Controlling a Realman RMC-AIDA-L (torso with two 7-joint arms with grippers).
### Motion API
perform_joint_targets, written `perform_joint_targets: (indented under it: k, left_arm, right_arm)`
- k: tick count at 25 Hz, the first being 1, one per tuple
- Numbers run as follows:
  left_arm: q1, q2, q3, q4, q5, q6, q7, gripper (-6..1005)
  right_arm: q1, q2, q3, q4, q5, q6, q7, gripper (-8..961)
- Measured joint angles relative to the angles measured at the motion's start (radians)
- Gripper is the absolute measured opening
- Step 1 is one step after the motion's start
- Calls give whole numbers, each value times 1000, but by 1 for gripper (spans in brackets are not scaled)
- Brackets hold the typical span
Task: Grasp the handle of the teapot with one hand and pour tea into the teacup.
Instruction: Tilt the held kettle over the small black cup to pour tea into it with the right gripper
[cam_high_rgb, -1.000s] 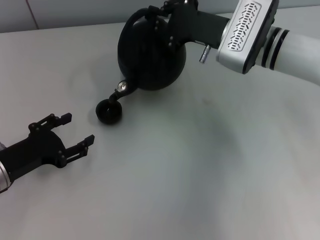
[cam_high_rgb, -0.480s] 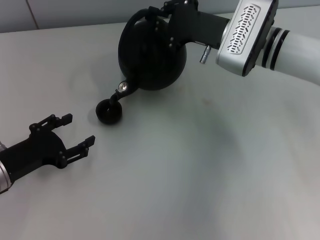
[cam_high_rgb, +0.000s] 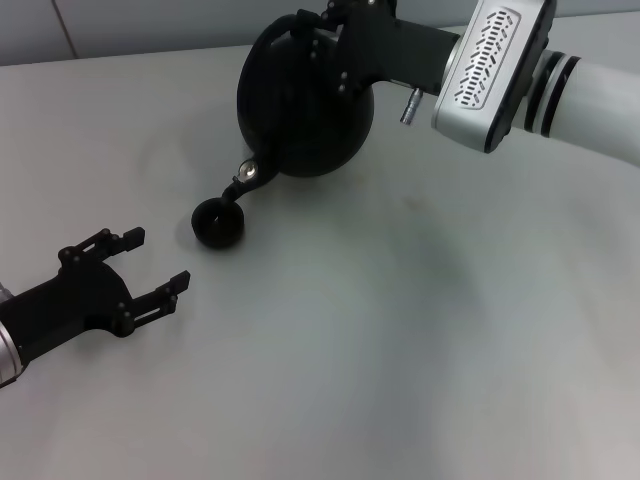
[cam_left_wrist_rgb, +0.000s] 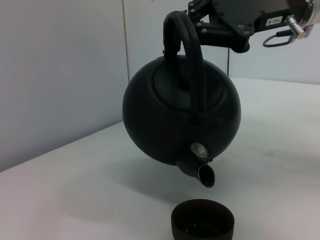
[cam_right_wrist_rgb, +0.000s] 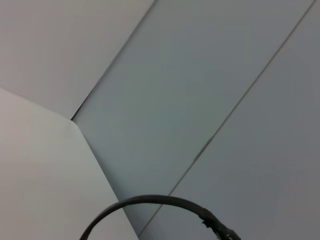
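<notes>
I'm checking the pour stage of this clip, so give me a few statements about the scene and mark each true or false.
1. The teapot is lifted off the table and tipped, spout down. True.
2. The teacup lies on its side. False: it stands upright, mouth up, just below the spout.
3. The right gripper is at the handle, carrying the teapot. True.
4. The left gripper is closed on the teacup. False: its jaws are open and it hovers apart from the cup, nearer the robot.
5. The spout rests inside the teacup. False: the left wrist view shows a gap between them.
</notes>
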Motion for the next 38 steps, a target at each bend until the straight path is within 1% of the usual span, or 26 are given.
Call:
perform_joint_targets:
  k: [20,38]
  left_arm:
    - [-1,1,3,0,0,0,0,799]
    - [0,5,4,0,0,0,0,800]
  right_arm:
    - [7,0,-30,-19,1,0,-13,76]
    - [11,0,-30,-20,1,0,-39,76]
